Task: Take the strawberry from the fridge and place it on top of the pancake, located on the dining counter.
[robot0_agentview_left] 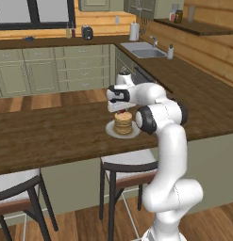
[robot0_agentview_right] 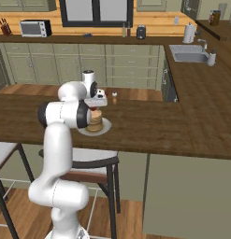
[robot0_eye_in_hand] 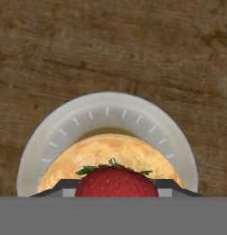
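Above the pancake (robot0_eye_in_hand: 110,156), fingers (robot0_eye_in_hand: 57,187) grip the strawberry (robot0_eye_in_hand: 116,182).

Home kitchen: green cabinets (robot0_agentview_right: 65,65), sink (robot0_agentview_right: 189,57), toaster oven (robot0_agentview_right: 35,28), wood-grain dining counter (robot0_agentview_right: 149,126) with stools (robot0_agentview_right: 91,163).

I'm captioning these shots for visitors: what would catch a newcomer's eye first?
The red strawberry held in the gripper, right above the golden pancake stack. That stack sits on a pale plate on the dark wood dining counter. Next, the white robot arm bending over it from the stool side.
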